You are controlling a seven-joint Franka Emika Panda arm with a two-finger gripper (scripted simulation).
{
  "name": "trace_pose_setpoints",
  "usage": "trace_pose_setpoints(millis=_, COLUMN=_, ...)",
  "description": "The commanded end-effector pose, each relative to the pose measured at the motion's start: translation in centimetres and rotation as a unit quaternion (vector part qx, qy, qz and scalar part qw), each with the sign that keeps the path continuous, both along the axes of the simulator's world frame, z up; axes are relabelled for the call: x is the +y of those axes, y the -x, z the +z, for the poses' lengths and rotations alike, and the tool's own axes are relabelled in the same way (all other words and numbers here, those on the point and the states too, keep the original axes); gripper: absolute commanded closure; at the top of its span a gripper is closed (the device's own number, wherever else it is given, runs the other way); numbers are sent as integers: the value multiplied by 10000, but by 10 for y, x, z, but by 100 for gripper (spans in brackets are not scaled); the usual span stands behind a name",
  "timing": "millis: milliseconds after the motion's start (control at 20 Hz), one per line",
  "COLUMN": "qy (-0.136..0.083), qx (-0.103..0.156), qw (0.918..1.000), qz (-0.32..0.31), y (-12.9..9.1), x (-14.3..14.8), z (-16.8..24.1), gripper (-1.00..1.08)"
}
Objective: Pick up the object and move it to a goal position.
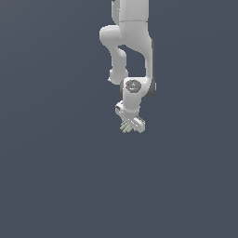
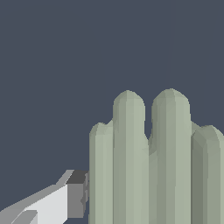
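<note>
One finger [image 2: 75, 194] shows in the wrist view: white body, dark grey pad, the pad's edge touching the side of the object [image 2: 151, 166]. The opposite finger is out of that picture. The object fills much of the wrist view: pale grey-green, four rounded parallel ridges standing side by side, the two middle ridges reaching further than the outer two.

In the exterior view the gripper [image 1: 128, 125] sits at the end of the white Panda arm [image 1: 132, 37], pointing down, with its white bar tilted so that the end toward the exterior view's right lies lower. The object [image 1: 126, 127] appears there as a tiny green item just under the bar, on its end nearer the exterior view's left, its ridges pointing down and away from the bar. The fingers are spread wide around the object, holding it.

Behind arm and object both views show only a flat dark blue-grey background [image 1: 46, 176]; no contact between object and any surface can be made out.
</note>
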State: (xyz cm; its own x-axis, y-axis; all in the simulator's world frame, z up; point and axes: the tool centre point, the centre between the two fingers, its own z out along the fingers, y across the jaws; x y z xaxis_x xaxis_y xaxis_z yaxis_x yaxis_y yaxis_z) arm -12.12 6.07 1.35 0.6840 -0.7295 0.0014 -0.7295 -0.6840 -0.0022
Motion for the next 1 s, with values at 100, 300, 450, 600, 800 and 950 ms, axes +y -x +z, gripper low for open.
trace_pose_setpoints(millis=100, qy=1, qx=1, qw=10000, qz=-2, y=0, x=0, z=0, gripper=108)
trace_pose_setpoints(millis=300, qy=1, qx=1, qw=10000, qz=-2, y=-3, x=2, z=5, gripper=108)
trace_pose_setpoints(millis=450, qy=1, qx=1, qw=10000, qz=-2, y=-8, x=5, z=13, gripper=108)
trace_pose_setpoints(millis=600, qy=3, qx=2, qw=10000, qz=-2, y=-15, x=10, z=25, gripper=108)
trace_pose_setpoints(millis=800, qy=5, qx=3, qw=10000, qz=-3, y=-29, x=18, z=47, gripper=108)
trace_pose_setpoints(millis=950, qy=8, qx=4, qw=10000, qz=-3, y=-41, x=26, z=67, gripper=108)
